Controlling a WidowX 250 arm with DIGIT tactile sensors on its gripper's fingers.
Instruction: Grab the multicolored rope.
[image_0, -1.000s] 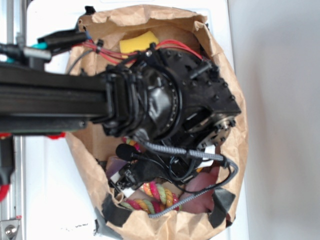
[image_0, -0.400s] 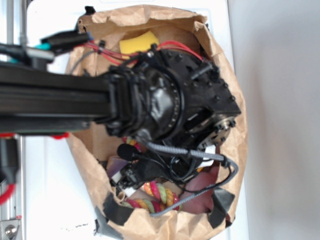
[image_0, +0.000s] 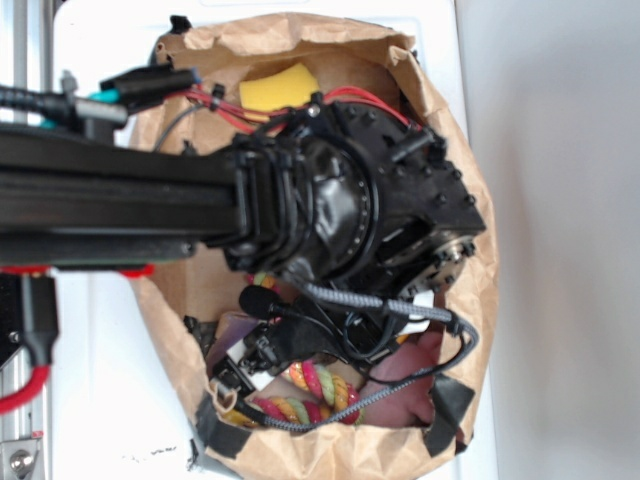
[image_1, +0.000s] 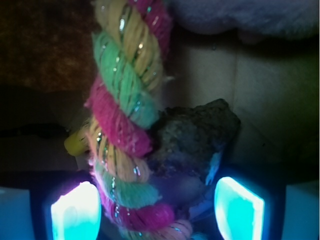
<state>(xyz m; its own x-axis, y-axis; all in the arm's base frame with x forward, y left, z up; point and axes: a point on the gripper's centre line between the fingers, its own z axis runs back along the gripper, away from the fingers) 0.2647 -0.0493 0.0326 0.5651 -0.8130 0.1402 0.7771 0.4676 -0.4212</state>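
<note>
1. While the multicolored rope (image_1: 125, 125) runs from top centre to bottom centre of the wrist view, it sits between the two lit fingers (image_1: 75, 212), nearer the left one
2. Tool (image_1: 157, 210) state: spread open, both pads apart, nothing clamped; whether the left pad touches the rope I cannot tell
3. Progress, judged: approach and alignment look done; closing on the rope and lifting remain
4. Exterior view: the arm (image_0: 340, 215) fills the brown paper bag (image_0: 460, 150) on the white worktop (image_0: 100, 400); rope shows at lower centre of the frame (image_0: 300, 405)
5. Counts: one rope, one yellow sponge (image_0: 278, 85) at upper centre, one pink plush (image_0: 410, 385) at lower right, one bag
6. Dark lump (image_1: 195, 135) right of the rope in the wrist view, identity unclear
</note>
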